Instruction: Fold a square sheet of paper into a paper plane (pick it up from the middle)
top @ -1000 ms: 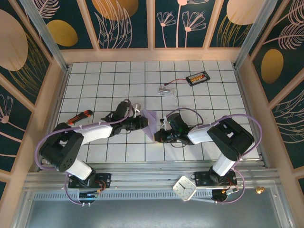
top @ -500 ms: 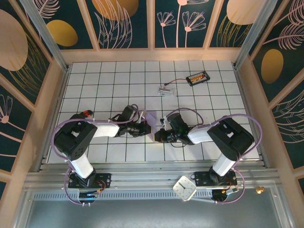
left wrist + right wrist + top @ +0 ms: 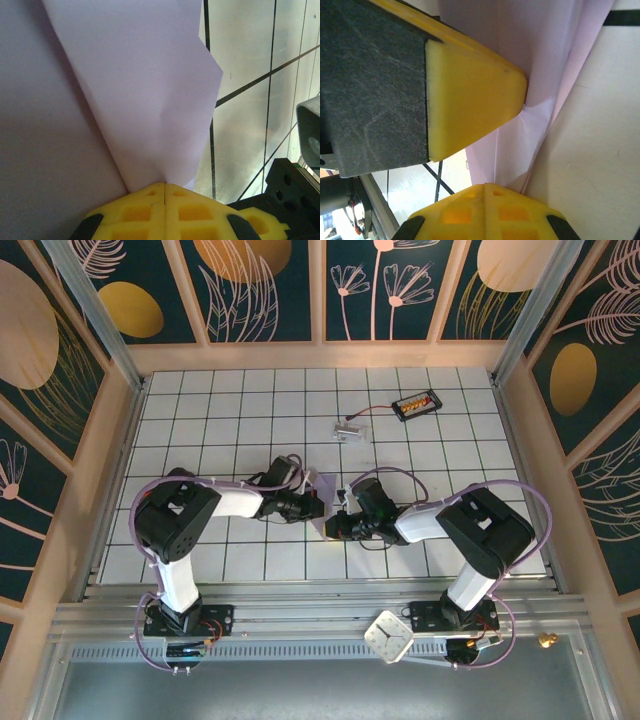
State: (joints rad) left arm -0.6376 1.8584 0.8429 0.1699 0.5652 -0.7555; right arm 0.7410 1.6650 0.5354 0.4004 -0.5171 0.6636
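The left gripper [image 3: 165, 187] is pinching shut on a folded edge of the square sheet of paper [image 3: 150, 90], which is standing up off the tiles on the near side of the clear plastic piece with a wire [image 3: 347, 428], a few tiles from it. The sheet is looking thin, light and limp. It is creasing readily and would tear or crumple under a hard pull, so pinching on a fold line, where the layers are doubled and stiffer, seems the safest hold. The right gripper [image 3: 485, 187] is also clamping shut, apparently on the sheet's lower edge, though that contact is partly hidden.

A second ago the left claw was standing slightly apart, farther left of the plastic piece; it has since slid in and closed. The sheet is showing narrower from above.
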